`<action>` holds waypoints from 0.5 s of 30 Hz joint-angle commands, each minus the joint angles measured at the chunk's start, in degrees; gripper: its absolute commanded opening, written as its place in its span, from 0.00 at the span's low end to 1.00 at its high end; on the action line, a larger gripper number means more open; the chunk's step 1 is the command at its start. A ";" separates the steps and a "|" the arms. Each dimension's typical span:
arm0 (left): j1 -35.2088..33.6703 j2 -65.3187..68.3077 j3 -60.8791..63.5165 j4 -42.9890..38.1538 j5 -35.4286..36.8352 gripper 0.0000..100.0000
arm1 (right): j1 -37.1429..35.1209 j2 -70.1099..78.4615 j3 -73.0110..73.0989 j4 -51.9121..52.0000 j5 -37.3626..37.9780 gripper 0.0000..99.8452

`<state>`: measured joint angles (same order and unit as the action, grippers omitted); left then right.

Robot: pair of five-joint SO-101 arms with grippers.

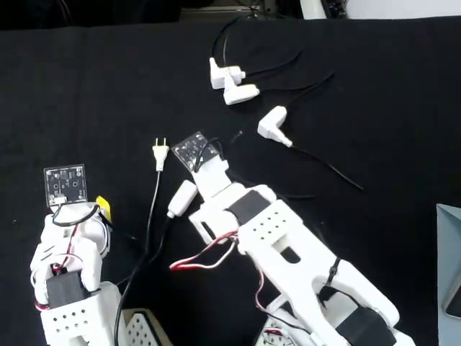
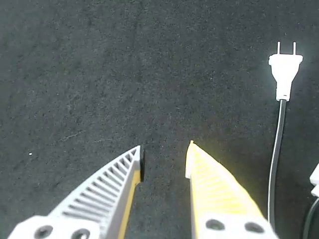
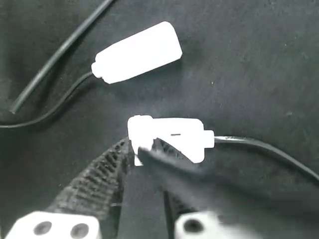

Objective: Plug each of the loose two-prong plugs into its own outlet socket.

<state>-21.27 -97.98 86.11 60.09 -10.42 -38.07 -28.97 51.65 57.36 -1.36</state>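
Observation:
A loose white two-prong plug (image 1: 160, 153) (image 2: 285, 64) lies on the black cloth, prongs pointing away, its black cable trailing back toward the arms. My left gripper (image 2: 163, 154) (image 1: 86, 210) stands open over bare cloth, left of and nearer than that plug. My right gripper (image 3: 143, 149) (image 1: 204, 160) is shut on the end of a white plug (image 3: 172, 137) whose black cable runs off sideways. An oblong white socket piece (image 3: 137, 52) (image 1: 182, 198) lies close beside it. Three more white plug bodies (image 1: 227, 74) (image 1: 240, 92) (image 1: 274, 122) lie farther back.
Black cables (image 1: 317, 162) snake across the cloth between the far plugs and the right arm. A grey-blue object (image 1: 450, 267) sits at the right edge. A white ribbed part (image 1: 140, 328) lies at the front between the arm bases.

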 commanded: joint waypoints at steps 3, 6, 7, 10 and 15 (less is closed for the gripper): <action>-0.40 -0.62 -0.31 0.53 0.18 0.15 | 0.88 -0.13 -0.48 2.11 0.44 0.01; -0.40 -0.62 -0.31 0.53 0.09 0.15 | 0.88 -0.13 -0.48 3.25 0.53 0.01; -0.40 -0.62 -0.31 0.53 0.09 0.15 | 0.88 -0.13 -0.66 3.78 0.53 0.01; -0.40 -0.62 -0.31 0.53 0.09 0.15 | 0.88 -0.13 -0.75 4.22 0.53 0.01; -0.40 -0.62 -0.31 0.53 0.09 0.15 | 0.88 -0.13 -1.27 4.04 0.53 0.01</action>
<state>-21.27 -97.98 86.11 60.09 -10.42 -37.98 -29.14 51.38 60.53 -1.45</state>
